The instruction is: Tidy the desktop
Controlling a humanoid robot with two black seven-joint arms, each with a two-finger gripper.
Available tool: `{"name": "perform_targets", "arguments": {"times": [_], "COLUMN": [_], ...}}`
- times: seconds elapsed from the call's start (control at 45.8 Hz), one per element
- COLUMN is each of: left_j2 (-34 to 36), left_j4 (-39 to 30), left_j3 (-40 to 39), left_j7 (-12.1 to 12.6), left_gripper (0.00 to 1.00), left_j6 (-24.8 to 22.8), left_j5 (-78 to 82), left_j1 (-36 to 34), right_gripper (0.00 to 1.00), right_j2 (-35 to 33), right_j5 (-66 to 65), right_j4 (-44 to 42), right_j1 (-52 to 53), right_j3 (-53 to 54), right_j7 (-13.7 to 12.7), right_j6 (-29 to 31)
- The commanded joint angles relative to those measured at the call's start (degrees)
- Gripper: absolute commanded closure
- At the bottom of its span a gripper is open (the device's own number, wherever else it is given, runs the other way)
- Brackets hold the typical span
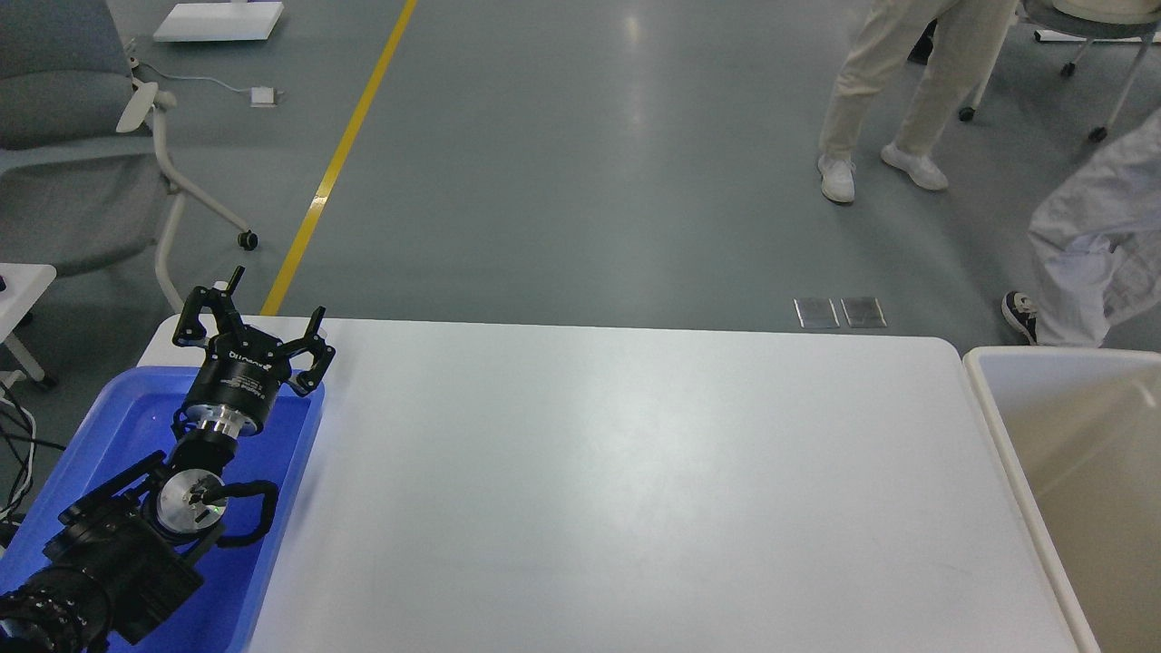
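Note:
The desktop point(635, 490) is a large white tabletop that fills the lower middle of the head view; nothing lies on the part I see. My left gripper point(258, 319) is open and empty. It hangs over the far right corner of the blue tray point(118, 426) at the desktop's left end, fingers pointing away from me. My right arm and gripper are out of view.
An off-white bin point(1070, 453) stands against the desktop's right end. Beyond the table, a person in beige trousers point(871, 91) and a person in white point(1088, 245) stand at the far right. A grey chair point(82, 154) stands at the far left.

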Motion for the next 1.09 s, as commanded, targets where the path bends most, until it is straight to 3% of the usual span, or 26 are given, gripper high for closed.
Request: {"name": "perform_targets", "arguments": {"times": [0.0,0.436,1.069], "left_j2": [-0.1,0.0,0.0], "left_j4": [0.0,0.0,0.0], "left_j3": [0.0,0.0,0.0], "left_j7": [0.0,0.0,0.0], "left_gripper": [0.00,0.00,0.00], "left_j6": [0.0,0.0,0.0], "left_j5": [0.0,0.0,0.0], "left_j1": [0.0,0.0,0.0], "right_gripper": [1.00,1.00,1.00], "right_j2": [4.4,14.4,24.5], "right_j5": [7.2,19.2,26.6], "right_j4": [-4.7,-7.7,-7.6], "right_j1": [-4.6,-16.4,-28.1], "right_j3": [0.0,0.4,0.8], "right_j7": [-7.6,-8.3,-8.1], "right_j6": [-8.2,-24.4,-27.7]}}
